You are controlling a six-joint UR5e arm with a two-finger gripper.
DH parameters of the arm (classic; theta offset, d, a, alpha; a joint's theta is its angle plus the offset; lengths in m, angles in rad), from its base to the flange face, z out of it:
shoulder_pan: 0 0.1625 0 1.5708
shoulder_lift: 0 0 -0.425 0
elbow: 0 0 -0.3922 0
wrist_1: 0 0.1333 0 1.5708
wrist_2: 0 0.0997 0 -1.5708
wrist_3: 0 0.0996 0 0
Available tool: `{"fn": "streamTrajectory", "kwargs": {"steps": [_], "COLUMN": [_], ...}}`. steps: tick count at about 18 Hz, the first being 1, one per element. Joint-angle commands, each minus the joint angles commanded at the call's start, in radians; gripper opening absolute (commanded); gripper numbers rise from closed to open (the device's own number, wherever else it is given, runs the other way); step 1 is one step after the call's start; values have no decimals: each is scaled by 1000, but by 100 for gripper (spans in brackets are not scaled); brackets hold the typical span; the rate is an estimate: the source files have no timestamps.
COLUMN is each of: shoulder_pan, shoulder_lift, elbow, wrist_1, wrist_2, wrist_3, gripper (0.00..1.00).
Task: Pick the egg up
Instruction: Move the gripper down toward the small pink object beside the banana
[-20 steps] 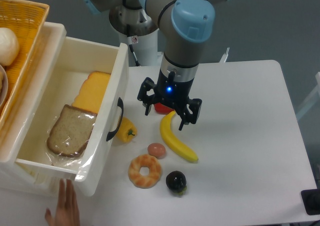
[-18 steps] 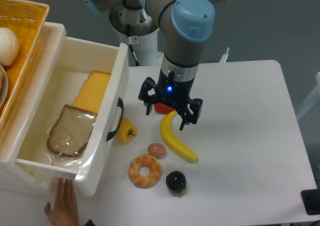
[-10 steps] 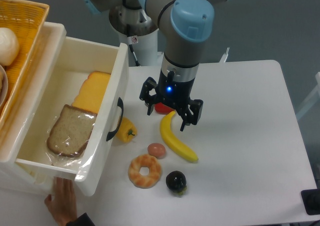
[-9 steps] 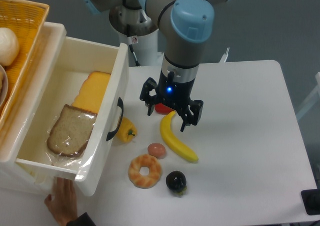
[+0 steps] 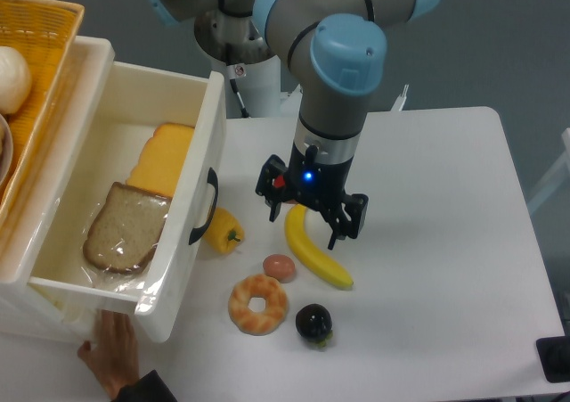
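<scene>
1. since the earliest view: gripper (image 5: 312, 215) has dropped lower and shifted a little nearer and rightward over the banana (image 5: 313, 250); white drawer (image 5: 200, 166) has slid slightly leftward; human hand (image 5: 114, 362) at the near left edge has come further into view.
2. gripper: two dark fingers spread apart, holding nothing, hanging over the far end of the banana; blue light lit on the wrist.
3. egg (image 5: 279, 266): small pinkish-tan oval, resting on the white table (image 5: 445, 242), untouched.
4. key relation: egg lies nearer and slightly left of the gripper; its long axis looks roughly left-right, though its small size leaves this uncertain.
5. neighbours of the egg: banana just beside it on the right; glazed doughnut (image 5: 258, 303) just nearer, close but seemingly apart; yellow pepper (image 5: 223, 233) to the far left, apart; dark round fruit (image 5: 313, 323) nearer right, apart.
6. open room: freest on the egg's left and far-left side; the banana side is tight, so one finger risks nudging it.
7. other: red item (image 5: 283, 183) partly hidden behind the gripper; drawer holds wrapped bread slice (image 5: 127, 228) and cheese slices (image 5: 166, 157).
8. judgement: approach step, grasp not yet made.
</scene>
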Motion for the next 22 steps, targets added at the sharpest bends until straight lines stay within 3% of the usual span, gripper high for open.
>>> {"fn": "streamTrajectory", "kwargs": {"steps": [3,10,14,22], "shoulder_pan": [0,-9,-61,-67], "shoulder_lift": [-17,-57,-78,-98], "elbow": [-3,-8,-28,-81], "wrist_1": [8,11,12,11], "wrist_2": [3,15,132,137], "wrist_3": [35,261,420,537], "gripper": [100,100,100,100]}}
